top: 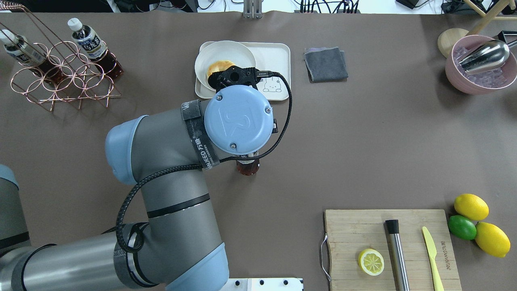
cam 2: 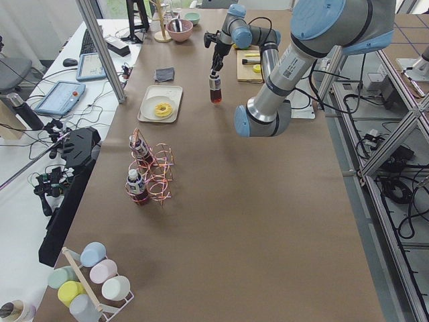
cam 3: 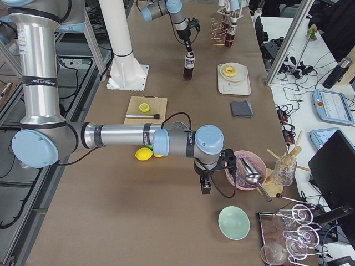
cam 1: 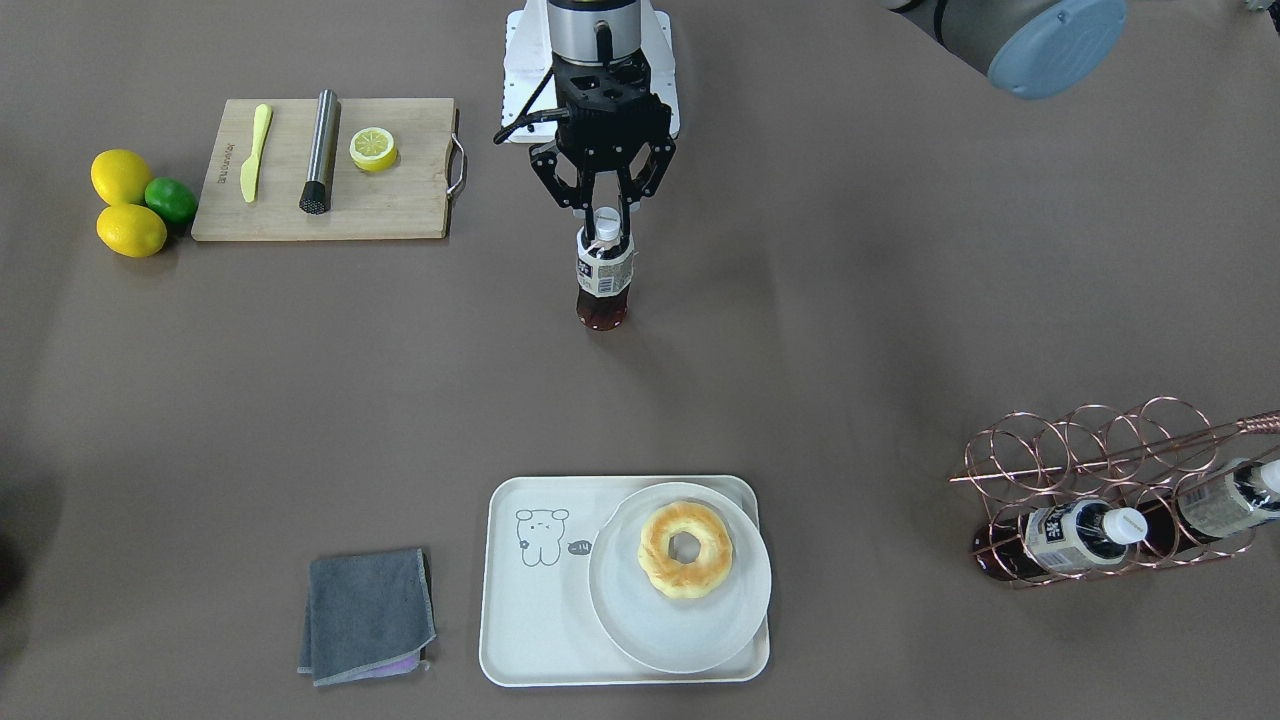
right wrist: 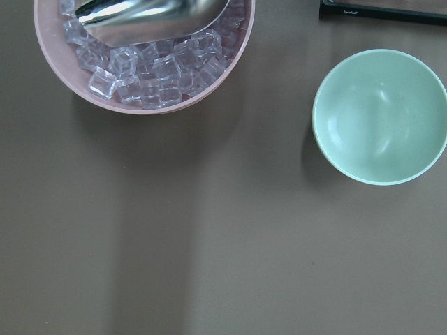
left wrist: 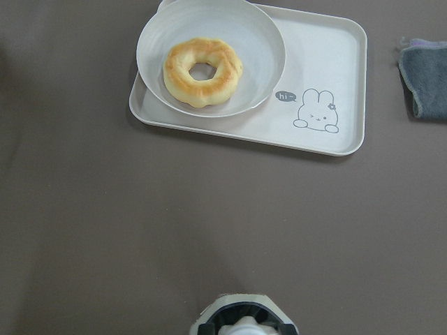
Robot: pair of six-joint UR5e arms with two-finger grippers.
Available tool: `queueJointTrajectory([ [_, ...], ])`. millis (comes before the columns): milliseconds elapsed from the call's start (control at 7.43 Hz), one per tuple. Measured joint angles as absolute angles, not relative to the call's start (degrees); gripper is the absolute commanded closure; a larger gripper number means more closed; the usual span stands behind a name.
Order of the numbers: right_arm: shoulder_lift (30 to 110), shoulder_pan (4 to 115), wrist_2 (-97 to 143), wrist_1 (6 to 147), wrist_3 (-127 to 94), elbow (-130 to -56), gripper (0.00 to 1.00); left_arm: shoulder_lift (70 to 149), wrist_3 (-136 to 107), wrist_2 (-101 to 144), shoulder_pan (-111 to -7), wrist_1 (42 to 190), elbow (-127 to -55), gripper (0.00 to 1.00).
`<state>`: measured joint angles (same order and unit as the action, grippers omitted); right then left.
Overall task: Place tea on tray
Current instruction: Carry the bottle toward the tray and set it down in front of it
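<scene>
The left arm [top: 169, 182] is grey tubing with pale-blue round joint caps — one cap [top: 237, 119] shows screws and an embossed logo. A lettered grey strap [top: 198, 135] rings it, and a black braided cable [top: 289, 107] runs to the black gripper [cam 1: 605, 218].

reddish-brown tea [cam 1: 603, 285]; cream tray [cam 1: 530, 625]

Seen from the front-facing camera, bare table runs from the tea [cam 1: 603, 275] toward 6 o'clock to the tray [cam 1: 530, 620]. A plate [cam 1: 680, 635] with 1 doughnut [cam 1: 655, 555] fills the tray's 3 o'clock side, and its 9 o'clock side is bare. A cloth [cam 1: 367, 615] lies just beyond.
</scene>
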<state>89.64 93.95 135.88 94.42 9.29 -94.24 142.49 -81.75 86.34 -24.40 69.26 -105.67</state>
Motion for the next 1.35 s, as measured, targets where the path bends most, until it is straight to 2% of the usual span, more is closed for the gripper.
queueJointTrajectory([
  [673,89.6,94.0,135.9,94.4,9.2,-94.3,0.00,142.0,-81.8,83.8,-22.8,69.9,-105.7,1.00],
  [807,89.6,94.0,135.9,94.4,9.2,-94.3,0.00,141.6,-81.8,83.8,-22.8,70.5,-105.7,0.95],
  [942,89.6,94.0,135.9,94.4,9.2,-94.3,0.00,141.2,-81.8,83.8,-22.8,71.2,-105.8,0.21],
  [1076,89.6,94.0,135.9,94.4,9.2,-94.3,0.00,141.0,-81.7,83.8,-22.8,71.5,-106.0,0.02],
  [1345,89.5,94.0,135.9,94.4,9.0,-94.2,0.00,140.8,-81.4,83.6,-22.8,71.6,-106.1,0.02],
])
